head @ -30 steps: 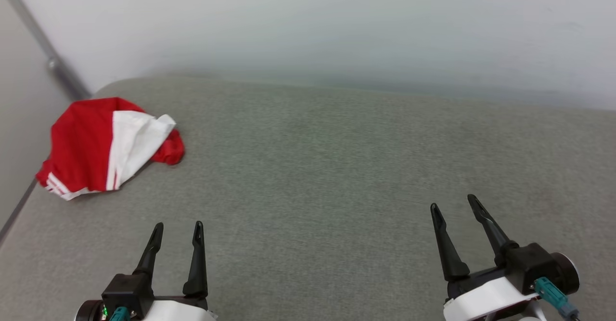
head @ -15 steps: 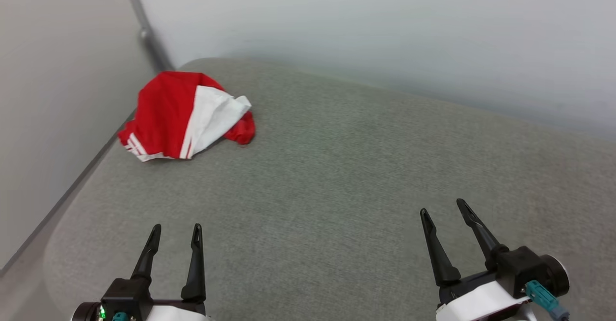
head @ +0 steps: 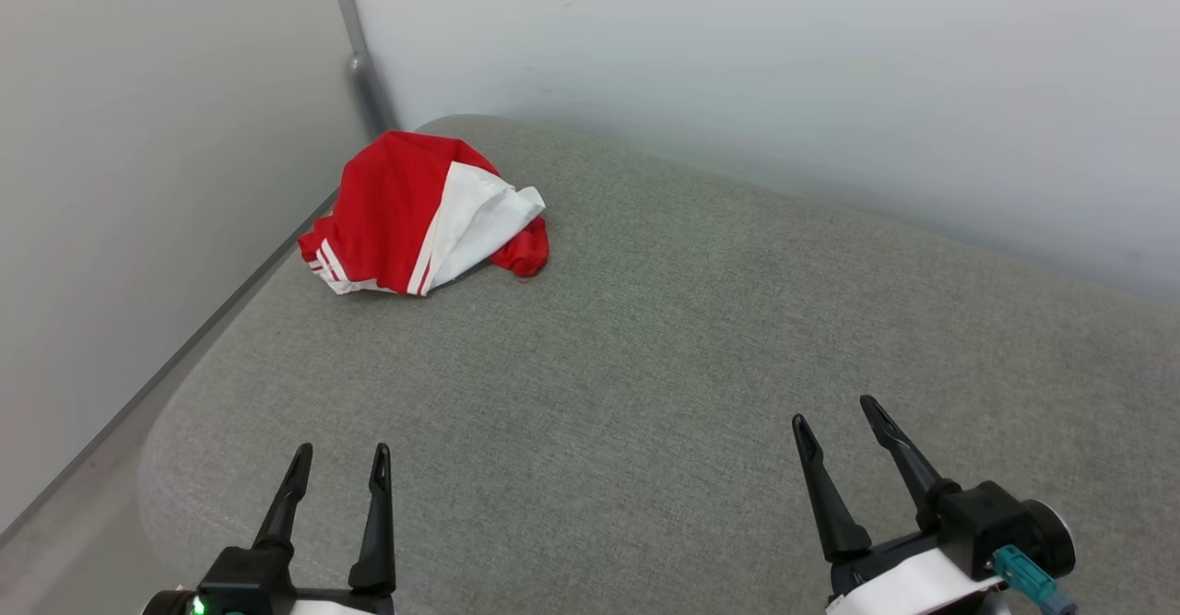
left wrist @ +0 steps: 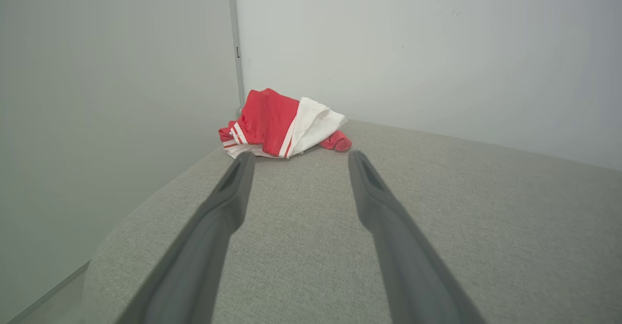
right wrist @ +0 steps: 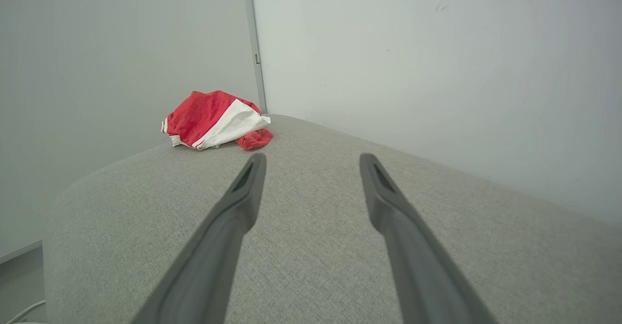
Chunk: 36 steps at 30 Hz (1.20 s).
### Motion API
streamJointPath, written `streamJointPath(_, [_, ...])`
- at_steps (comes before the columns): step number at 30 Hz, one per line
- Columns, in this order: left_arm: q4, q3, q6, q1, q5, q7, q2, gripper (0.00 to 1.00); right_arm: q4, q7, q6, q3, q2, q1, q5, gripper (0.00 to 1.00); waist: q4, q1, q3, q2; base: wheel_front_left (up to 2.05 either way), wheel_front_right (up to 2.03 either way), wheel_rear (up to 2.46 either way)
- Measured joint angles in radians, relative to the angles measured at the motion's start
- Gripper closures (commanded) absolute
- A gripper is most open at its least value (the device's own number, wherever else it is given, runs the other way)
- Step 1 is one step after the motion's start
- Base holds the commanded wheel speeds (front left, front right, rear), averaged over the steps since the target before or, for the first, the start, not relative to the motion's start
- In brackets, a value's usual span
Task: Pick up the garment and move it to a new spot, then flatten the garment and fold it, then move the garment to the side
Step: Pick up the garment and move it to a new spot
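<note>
Garment: red and white, bunched in heap. Sits at far left corner of grey counter, close to walls. Not flat, not folded.

My left hand: fingers wide apart, holds nothing, low by near edge, well apart from garment.

My right hand: fingers wide apart too, holds nothing, even farther from garment.

I think nothing is done yet. Left to do: pick up, move to new spot, flatten, fold, move to side.
</note>
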Motion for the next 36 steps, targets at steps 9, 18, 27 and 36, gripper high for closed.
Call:
streamJointPath(9, [-0.013, 0.002, 0.001, 0.000, 0.005, 0.000, 0.000, 0.00, -0.002, 0.000, 0.000, 0.011, 0.000, 0.000, 0.002, 0.00, -0.007, 0.0000, 0.003, 0.0000, 0.00, 0.00, 0.00])
streamJointPath(18, [0.005, -0.002, 0.013, -0.038, -0.086, 0.000, 0.000, 0.00, -0.028, 0.000, 0.000, 0.006, 0.000, -0.021, -0.029, 0.00, -0.024, 0.0000, 0.070, 0.0000, 0.00, 0.00, 0.00])
streamJointPath(27, [0.165, 0.065, -0.034, -0.344, -0.172, 0.000, 0.021, 0.00, -0.108, 0.000, 0.000, -0.022, -0.033, -0.114, -0.087, 0.00, -0.087, 0.0001, 0.299, 0.0000, 0.00, 0.00, 0.00])
streamJointPath(36, [0.420, 0.088, -0.050, -0.739, -0.284, 0.239, 0.322, 0.00, -0.180, 0.000, 0.000, -0.059, -0.049, -0.181, -0.081, 0.00, -0.174, 0.0003, 0.491, 0.0000, 0.00, 0.00, 0.00])
